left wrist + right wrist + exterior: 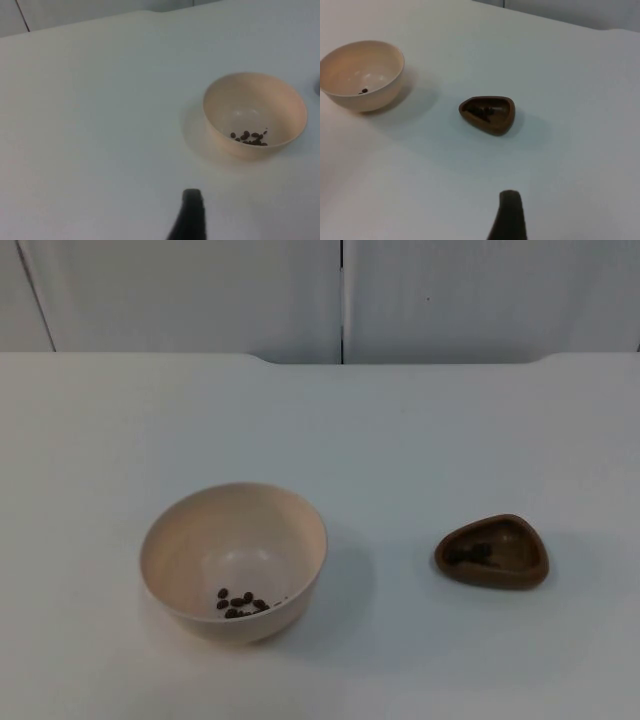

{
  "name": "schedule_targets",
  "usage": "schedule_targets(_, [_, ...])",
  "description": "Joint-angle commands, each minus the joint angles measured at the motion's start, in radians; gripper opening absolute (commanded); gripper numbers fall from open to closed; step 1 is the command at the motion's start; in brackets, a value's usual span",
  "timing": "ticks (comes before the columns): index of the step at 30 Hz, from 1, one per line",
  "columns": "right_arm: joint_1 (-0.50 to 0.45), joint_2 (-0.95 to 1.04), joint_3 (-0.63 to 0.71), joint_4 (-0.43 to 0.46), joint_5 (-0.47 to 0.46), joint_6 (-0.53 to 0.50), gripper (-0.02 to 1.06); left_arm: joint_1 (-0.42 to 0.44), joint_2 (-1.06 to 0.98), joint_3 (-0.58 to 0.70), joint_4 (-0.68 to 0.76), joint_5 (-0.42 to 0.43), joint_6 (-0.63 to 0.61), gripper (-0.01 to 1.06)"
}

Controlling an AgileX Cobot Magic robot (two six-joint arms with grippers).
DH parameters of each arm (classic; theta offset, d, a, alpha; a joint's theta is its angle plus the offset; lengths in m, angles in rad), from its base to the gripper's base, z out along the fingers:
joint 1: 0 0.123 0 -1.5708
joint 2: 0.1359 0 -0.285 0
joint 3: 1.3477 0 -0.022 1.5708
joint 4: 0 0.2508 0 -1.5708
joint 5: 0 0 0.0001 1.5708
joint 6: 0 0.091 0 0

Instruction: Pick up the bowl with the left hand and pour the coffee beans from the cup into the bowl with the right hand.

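A smooth, matte, cream-coloured bowl [234,562] sits upright on the white worktop [400,430], round and deep, with a small cluster of dark coffee beans [241,603] lying at the bottom against its near inner wall. Well apart from it, toward the right arm's side, rests the cup [492,552], a low brown dish of rounded triangular outline with a thick rim and a dull, wood-like finish; a few dark beans show inside it. Neither vessel touches the other, and both stand flat on the plain surface, which ends at the grey partition wall [200,295]. The left claw [190,215] hangs back above bare worktop, near the bowl but off it, holding nothing; the right claw [509,216] waits likewise short of the cup. One black fingertip of each shows, so I cannot tell how wide either stands.
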Motion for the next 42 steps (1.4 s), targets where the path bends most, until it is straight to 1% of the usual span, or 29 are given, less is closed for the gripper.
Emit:
schedule_targets(1, [-0.004,-0.003,0.002,0.006,-0.004,-0.009,0.62,-0.001,-0.003,0.005,0.005,-0.012,0.003,0.75])
schedule_targets(3, [-0.004,-0.003,0.002,0.006,-0.004,-0.009,0.63,-0.001,-0.003,0.005,0.005,-0.012,0.003,0.88])
schedule_targets(4, [-0.004,-0.003,0.002,0.004,-0.004,-0.009,0.65,-0.001,-0.003,0.005,0.005,-0.012,0.003,0.96])
schedule_targets(5, [-0.004,-0.003,0.002,0.004,-0.004,-0.009,0.65,-0.001,-0.003,0.005,0.005,-0.012,0.003,0.96])
schedule_targets(6, [-0.004,-0.003,0.002,0.004,-0.004,-0.009,0.71,-0.001,-0.003,0.005,0.005,-0.012,0.003,1.03])
schedule_targets(7, [-0.004,-0.003,0.002,0.004,-0.004,-0.009,0.77,-0.001,-0.003,0.005,0.005,-0.012,0.003,1.05])
schedule_targets(10, [-0.004,-0.003,0.002,0.004,-0.004,-0.009,0.98,-0.001,-0.003,0.005,0.005,-0.012,0.003,1.05])
schedule_targets(11, [-0.004,-0.003,0.002,0.004,-0.004,-0.009,0.98,-0.001,-0.003,0.005,0.005,-0.012,0.003,1.05])
schedule_targets(12, [-0.004,-0.003,0.002,0.004,-0.004,-0.009,1.04,-0.001,-0.003,0.005,0.005,-0.012,0.003,1.05])
schedule_targets(33, [-0.008,-0.003,0.002,0.004,-0.006,-0.009,1.05,-0.001,-0.003,0.005,0.005,-0.012,0.003,1.05])
schedule_targets(36, [-0.051,-0.003,0.002,0.001,-0.006,-0.009,1.05,-0.001,-0.003,0.005,0.005,-0.012,0.003,1.05])
schedule_targets(37, [-0.051,-0.003,0.002,0.001,-0.006,-0.009,1.05,-0.001,-0.003,0.005,0.005,-0.012,0.003,1.05])
schedule_targets(42, [-0.174,-0.003,0.002,0.001,-0.006,-0.009,1.05,-0.001,-0.003,0.005,0.005,-0.012,0.003,1.05])
